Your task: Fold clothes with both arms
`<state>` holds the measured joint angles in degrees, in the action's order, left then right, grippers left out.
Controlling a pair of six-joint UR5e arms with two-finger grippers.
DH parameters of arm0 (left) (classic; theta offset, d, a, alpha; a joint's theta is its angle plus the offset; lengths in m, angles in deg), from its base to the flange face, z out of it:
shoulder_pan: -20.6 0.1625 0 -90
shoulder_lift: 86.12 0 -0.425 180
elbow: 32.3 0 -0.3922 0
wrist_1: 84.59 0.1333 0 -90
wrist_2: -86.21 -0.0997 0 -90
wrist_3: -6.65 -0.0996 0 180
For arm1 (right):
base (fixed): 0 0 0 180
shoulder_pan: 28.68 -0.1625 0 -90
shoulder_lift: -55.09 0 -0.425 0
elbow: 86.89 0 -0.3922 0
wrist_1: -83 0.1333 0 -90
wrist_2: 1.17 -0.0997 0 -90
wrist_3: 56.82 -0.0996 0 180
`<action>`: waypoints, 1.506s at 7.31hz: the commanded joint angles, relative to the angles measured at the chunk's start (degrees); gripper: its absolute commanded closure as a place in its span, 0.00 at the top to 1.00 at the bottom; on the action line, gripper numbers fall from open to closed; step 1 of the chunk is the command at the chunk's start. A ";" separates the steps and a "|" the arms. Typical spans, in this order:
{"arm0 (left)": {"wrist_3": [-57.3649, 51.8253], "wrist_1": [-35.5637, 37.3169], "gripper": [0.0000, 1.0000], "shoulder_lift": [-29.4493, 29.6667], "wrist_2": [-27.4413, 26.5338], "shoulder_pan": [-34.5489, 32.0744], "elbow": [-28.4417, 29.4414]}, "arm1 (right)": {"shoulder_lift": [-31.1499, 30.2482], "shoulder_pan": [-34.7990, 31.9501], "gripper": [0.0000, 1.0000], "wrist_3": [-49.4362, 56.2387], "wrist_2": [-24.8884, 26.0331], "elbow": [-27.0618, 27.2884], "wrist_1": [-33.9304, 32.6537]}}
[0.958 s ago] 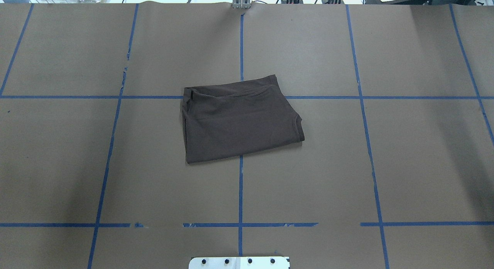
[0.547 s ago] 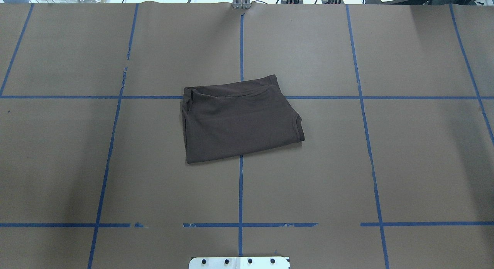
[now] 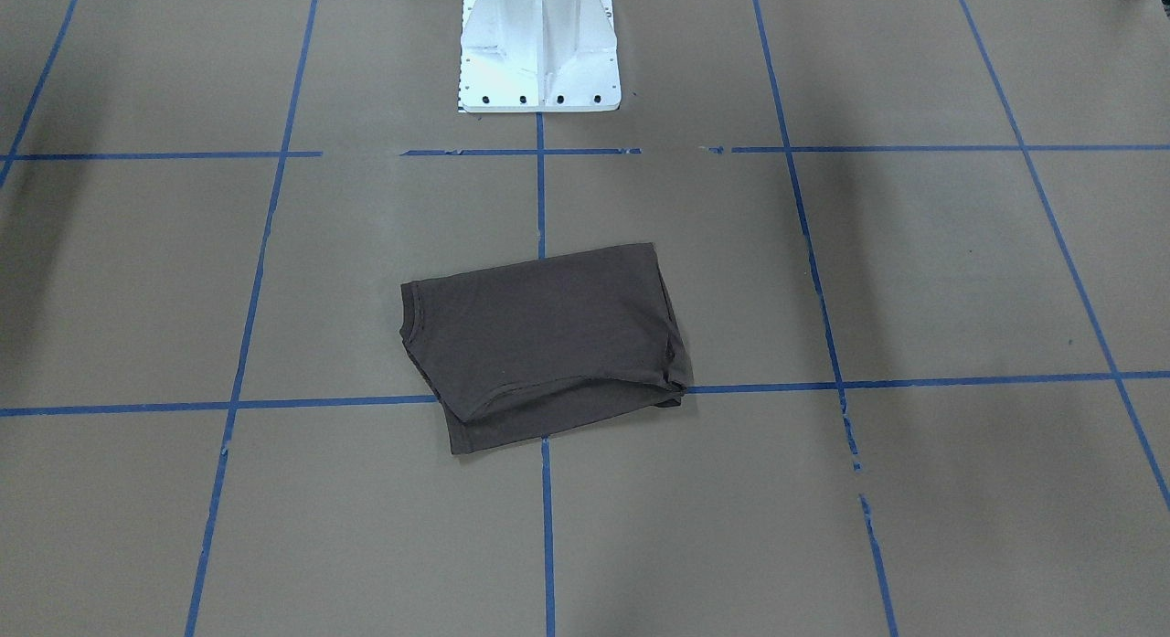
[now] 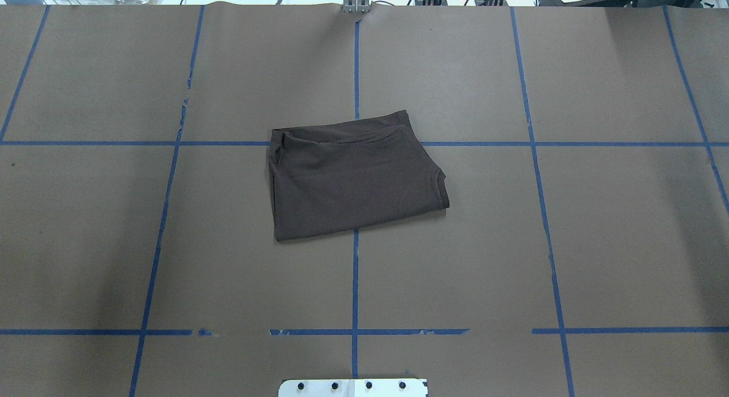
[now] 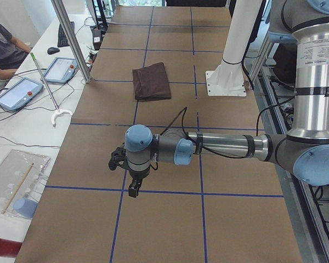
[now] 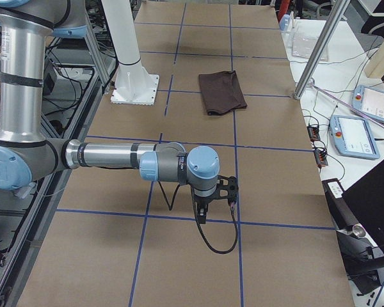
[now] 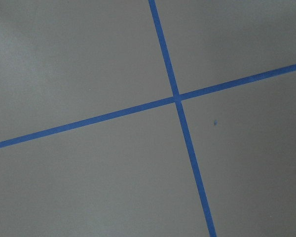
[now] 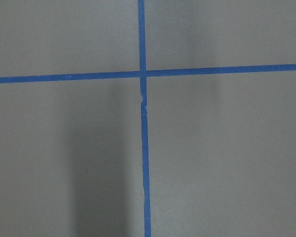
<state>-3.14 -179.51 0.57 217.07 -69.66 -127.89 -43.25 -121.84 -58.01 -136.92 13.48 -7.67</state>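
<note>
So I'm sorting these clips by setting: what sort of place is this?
Most likely a robotics lab workcell. The brown-covered table is gridded with blue tape, the left arm and right arm reach over it, and what look like teach pendants lie alongside.

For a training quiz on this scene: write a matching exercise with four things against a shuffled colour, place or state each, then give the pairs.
Things:
1. T-shirt
2. pedestal base
3. tape lines
4. left gripper

Descriptions:
A. blue, laid in a grid
B. folded, in the middle of the table
C. hanging above one end of the table, far from the shirt
D. white, at the robot's edge

Pairs: 1-B, 2-D, 3-A, 4-C
</note>
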 commanded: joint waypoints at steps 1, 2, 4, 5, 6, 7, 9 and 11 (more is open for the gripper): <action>0.64 0.00 1.00 -0.03 0.36 0.00 0.06 | -0.19 0.00 1.00 -0.21 0.04 -0.09 0.94; 0.91 0.17 1.00 0.05 0.44 0.00 0.23 | -0.19 0.00 1.00 -0.30 -0.04 0.08 0.94; 7.35 -0.18 1.00 0.23 0.53 0.09 1.37 | -0.19 0.00 1.00 -0.39 -0.13 0.00 0.94; 9.24 -0.27 1.00 0.23 0.53 0.09 1.38 | -0.19 0.00 1.00 -0.39 -0.22 0.08 0.94; 9.17 -0.35 1.00 0.23 0.53 0.09 1.38 | -0.19 0.00 1.00 -0.47 -0.31 0.08 0.94; 9.17 -0.44 1.00 0.23 0.53 0.09 1.46 | -0.19 0.00 1.00 -0.48 -0.31 0.08 0.94; 9.08 -0.53 1.00 0.23 0.53 0.09 1.46 | -0.19 0.00 1.00 -0.48 -0.31 0.17 0.94; 9.00 -0.53 1.00 0.23 0.62 0.09 1.38 | -0.19 0.00 1.00 -0.48 -0.31 0.09 0.94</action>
<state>5.90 -180.03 0.80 217.66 -69.58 -126.47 -43.44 -121.85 -58.48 -137.23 13.65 -6.73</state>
